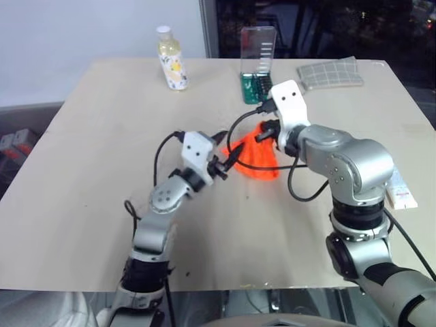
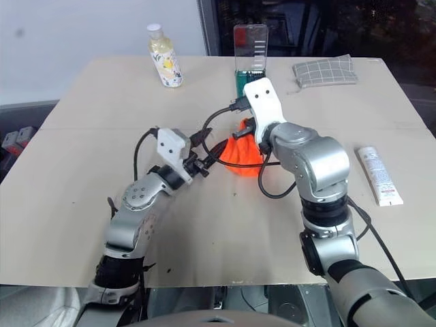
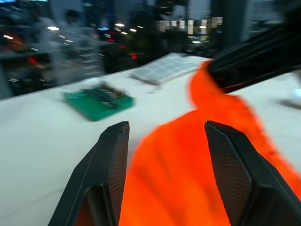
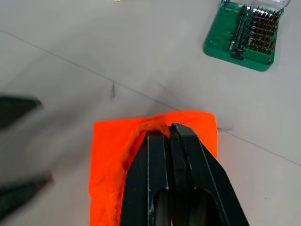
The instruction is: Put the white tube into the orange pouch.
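Right gripper (image 4: 170, 129) pinched shut on the orange pouch (image 2: 242, 153) rim, lifting it off the table (image 2: 82, 136). Left gripper (image 3: 164, 141) spread wide at the fabric. White tube (image 2: 380, 175) lies well apart (untouched). Risk: thin pinch slips, mouth collapses.

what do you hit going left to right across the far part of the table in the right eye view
pale yellow bottle → green screwdriver bit case → grey checked cloth pouch

We see a pale wooden worktop (image 1: 88, 170), a white wall (image 1: 82, 30) behind, and dark glass (image 1: 320, 27) showing lights.
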Controlling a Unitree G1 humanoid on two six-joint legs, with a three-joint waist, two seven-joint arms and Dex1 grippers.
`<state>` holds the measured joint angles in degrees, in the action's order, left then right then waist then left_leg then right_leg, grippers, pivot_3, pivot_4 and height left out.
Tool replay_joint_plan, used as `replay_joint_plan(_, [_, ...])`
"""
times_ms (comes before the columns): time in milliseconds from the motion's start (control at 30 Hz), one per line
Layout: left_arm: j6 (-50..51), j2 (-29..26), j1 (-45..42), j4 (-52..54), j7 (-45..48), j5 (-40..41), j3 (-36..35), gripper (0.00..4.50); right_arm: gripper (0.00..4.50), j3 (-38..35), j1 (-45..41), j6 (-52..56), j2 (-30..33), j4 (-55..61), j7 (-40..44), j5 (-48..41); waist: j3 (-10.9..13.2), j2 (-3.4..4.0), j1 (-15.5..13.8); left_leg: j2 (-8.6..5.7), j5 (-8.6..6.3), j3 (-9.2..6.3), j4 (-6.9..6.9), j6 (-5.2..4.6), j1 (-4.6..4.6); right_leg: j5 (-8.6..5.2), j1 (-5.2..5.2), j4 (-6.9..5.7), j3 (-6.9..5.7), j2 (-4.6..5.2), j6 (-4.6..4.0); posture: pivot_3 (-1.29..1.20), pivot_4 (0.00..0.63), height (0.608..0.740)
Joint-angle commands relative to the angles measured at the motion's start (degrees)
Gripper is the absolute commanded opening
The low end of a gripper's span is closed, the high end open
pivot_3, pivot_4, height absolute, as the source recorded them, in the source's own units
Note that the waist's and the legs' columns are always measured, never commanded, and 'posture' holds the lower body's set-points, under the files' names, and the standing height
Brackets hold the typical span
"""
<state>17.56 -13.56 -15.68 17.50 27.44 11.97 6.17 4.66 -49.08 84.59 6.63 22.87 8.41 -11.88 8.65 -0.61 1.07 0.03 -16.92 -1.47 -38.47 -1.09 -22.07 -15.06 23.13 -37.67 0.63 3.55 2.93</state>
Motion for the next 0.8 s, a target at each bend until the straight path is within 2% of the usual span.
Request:
replay_joint_plan(33, [1.31, 0.43, -1.63, 1.78, 1.52, 0.91, 2.70, 2.60, 0.00, 0.15, -1.61, 1.68, 0.92, 3.40, 0.12, -0.43, 0.00, 0.00, 0.00, 0.00, 0.00, 0.00, 0.00, 0.00, 0.00, 0.00, 0.00, 0.00, 0.00, 0.00, 0.00, 0.00, 0.150, 0.740])
replay_joint_plan(500, [9.01, 6.56, -5.27, -0.40, -4.23, -3.05, 8.75, 2.60, 0.00, -0.23, -1.84, 3.96, 1.76, 5.85, -0.28, -0.47, 0.00, 0.00, -0.12, -0.01, 0.00, 0.00, 0.00, 0.00, -0.01, 0.00, 0.00, 0.02, 0.02, 0.00, 0.00, 0.00, 0.150, 0.740])
replay_joint_plan(667, [10.52, 6.81, -5.06, -0.65, -6.23, -4.66, 8.28, 2.60, 0.00, -0.71, -1.43, 3.98, 1.57, 6.70, -0.48, -0.30, 0.00, 0.00, -0.12, -0.01, 0.01, 0.00, 0.00, 0.00, -0.01, 0.00, 0.01, 0.02, 0.02, 0.00, 0.00, 0.00, 0.150, 0.740])
replay_joint_plan(700, [10.40, 6.68, -4.97, -0.59, -6.34, -4.97, 8.39, 2.37, 0.00, -0.81, -1.36, 4.05, 1.55, 6.88, -0.52, -0.29, 0.00, 0.00, -0.12, -0.01, 0.01, 0.00, 0.00, 0.00, -0.01, 0.00, 0.00, 0.01, 0.02, -0.01, 0.00, 0.00, 0.150, 0.740])
replay_joint_plan(800, [9.34, 6.24, -4.46, -0.02, -6.96, -6.20, 8.77, 2.37, 0.00, -1.17, -1.17, 4.50, 1.59, 7.48, -0.66, -0.27, 0.00, 0.00, -0.12, -0.01, 0.01, 0.00, 0.00, 0.01, -0.01, 0.00, 0.01, 0.02, 0.02, 0.00, 0.00, 0.00, 0.150, 0.740])
